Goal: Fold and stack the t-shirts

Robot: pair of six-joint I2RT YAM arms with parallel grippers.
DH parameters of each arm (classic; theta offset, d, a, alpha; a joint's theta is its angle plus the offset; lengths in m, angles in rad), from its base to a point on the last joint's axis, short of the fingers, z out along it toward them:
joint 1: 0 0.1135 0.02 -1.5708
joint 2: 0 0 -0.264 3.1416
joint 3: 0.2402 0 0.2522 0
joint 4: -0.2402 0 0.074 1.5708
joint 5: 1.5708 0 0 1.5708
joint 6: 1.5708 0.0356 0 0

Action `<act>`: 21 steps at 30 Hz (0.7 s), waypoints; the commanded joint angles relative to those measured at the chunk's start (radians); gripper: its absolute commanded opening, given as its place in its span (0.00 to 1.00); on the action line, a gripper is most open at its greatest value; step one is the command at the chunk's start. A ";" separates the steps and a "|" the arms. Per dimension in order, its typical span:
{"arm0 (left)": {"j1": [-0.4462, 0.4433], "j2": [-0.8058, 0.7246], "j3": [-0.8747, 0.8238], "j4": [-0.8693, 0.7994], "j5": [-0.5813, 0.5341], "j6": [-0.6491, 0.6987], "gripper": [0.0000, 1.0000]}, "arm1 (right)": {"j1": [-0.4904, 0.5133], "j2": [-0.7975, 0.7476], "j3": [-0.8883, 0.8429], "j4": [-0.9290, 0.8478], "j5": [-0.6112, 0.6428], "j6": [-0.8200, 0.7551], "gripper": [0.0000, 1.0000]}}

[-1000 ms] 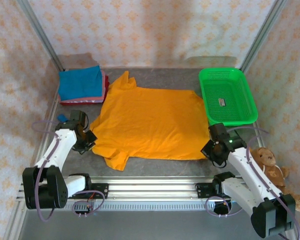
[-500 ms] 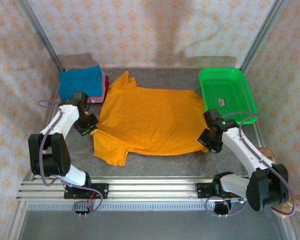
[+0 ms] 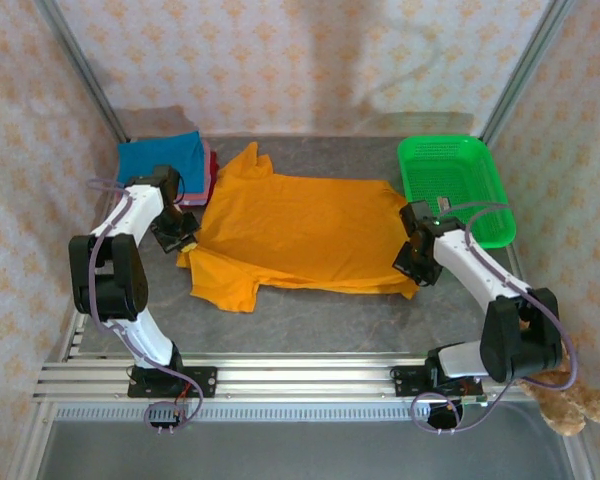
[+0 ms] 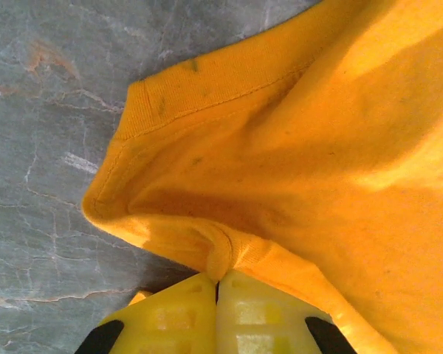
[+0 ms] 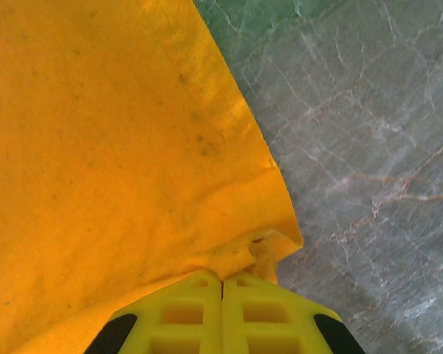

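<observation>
While both arms reach out over the grey marbled table (image 3: pixel 310 320), the orange t-shirt (image 3: pixel 300 235) lies spread across its middle, front down or up impossible to say, with one sleeve pointing toward the back wall and the other trailing toward the near edge. The left gripper (image 3: pixel 183 243) sits at the shirt's left edge, its yellow fingers (image 4: pixel 177 313) pressed together on a pinch of hemmed orange cloth. Seen from the left wrist, the fabric bunches into a small raised fold just past the tips.

At the near right corner of the shirt, the right gripper (image 3: pixel 412 270) is likewise clamped on the cloth, and the corner puckers where the closed tips bite it. Bare tabletop shows just beside that corner.

At the far left corner of the table rests a folded stack, a blue t-shirt (image 3: pixel 155 165) on top and red and pink edges (image 3: pixel 211 172) peeking out beneath it, just beside the orange shirt's far sleeve. A green mesh basket (image 3: pixel 480 215) stands at the far right, near the shirt's right edge, with a small grey object (image 3: pixel 443 204) lying inside. A brown teddy bear (image 3: pixel 572 400) slumps at the near right, partly hidden behind the right arm.
</observation>
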 commanded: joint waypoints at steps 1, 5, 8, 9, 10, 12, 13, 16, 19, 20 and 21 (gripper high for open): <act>0.010 0.018 0.050 -0.076 -0.022 0.033 0.00 | -0.005 0.032 0.048 -0.008 0.098 -0.055 0.00; 0.010 0.007 0.031 -0.100 -0.027 0.047 0.00 | -0.004 0.035 0.061 -0.023 0.079 -0.073 0.00; 0.010 -0.035 -0.021 -0.078 -0.040 0.048 0.00 | -0.005 0.009 0.027 0.016 0.036 -0.075 0.00; 0.011 -0.041 -0.028 -0.078 -0.036 0.050 0.00 | -0.005 0.006 0.026 0.025 0.032 -0.082 0.00; 0.012 -0.040 -0.028 -0.082 -0.030 0.053 0.00 | -0.005 0.012 0.034 0.023 0.038 -0.090 0.00; 0.012 -0.035 -0.021 -0.089 -0.007 0.058 0.00 | -0.005 0.032 0.068 -0.004 0.041 -0.111 0.00; 0.012 -0.035 -0.017 -0.096 0.001 0.058 0.00 | -0.005 0.037 0.081 -0.018 0.035 -0.115 0.00; 0.012 -0.068 -0.015 -0.123 -0.002 0.062 0.00 | -0.005 -0.003 0.070 -0.072 0.010 -0.102 0.00; 0.011 -0.129 -0.038 -0.173 -0.031 0.074 0.00 | -0.002 -0.086 0.006 -0.148 -0.035 -0.065 0.00; 0.012 -0.155 -0.059 -0.186 -0.035 0.076 0.00 | -0.002 -0.115 -0.021 -0.169 -0.056 -0.047 0.00; 0.012 -0.176 -0.082 -0.191 -0.035 0.077 0.00 | 0.000 -0.138 -0.047 -0.177 -0.078 -0.037 0.00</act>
